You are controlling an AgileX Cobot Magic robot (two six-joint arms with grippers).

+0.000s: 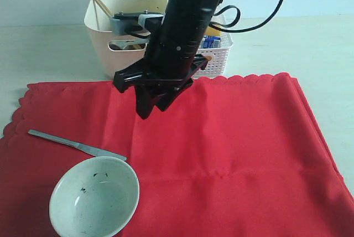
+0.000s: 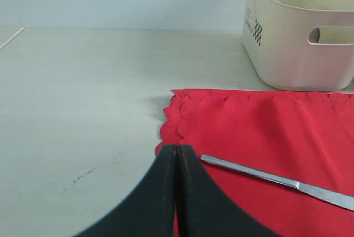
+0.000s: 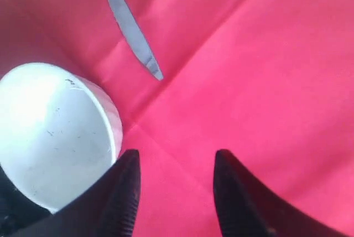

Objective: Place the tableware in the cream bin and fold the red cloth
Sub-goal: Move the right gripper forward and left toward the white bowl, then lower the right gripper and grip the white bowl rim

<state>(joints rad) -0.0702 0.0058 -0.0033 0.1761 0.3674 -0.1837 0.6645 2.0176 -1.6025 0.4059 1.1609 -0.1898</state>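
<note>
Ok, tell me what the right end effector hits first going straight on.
The right end effector most likely meets the red cloth: bare fabric fills the gap between its open fingers. The pale speckled bowl sits close beside one finger and might get clipped; depth is unclear.

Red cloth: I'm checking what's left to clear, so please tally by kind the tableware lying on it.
Pale speckled bowl: 1
Metal knife: 1
Total: 2
</note>
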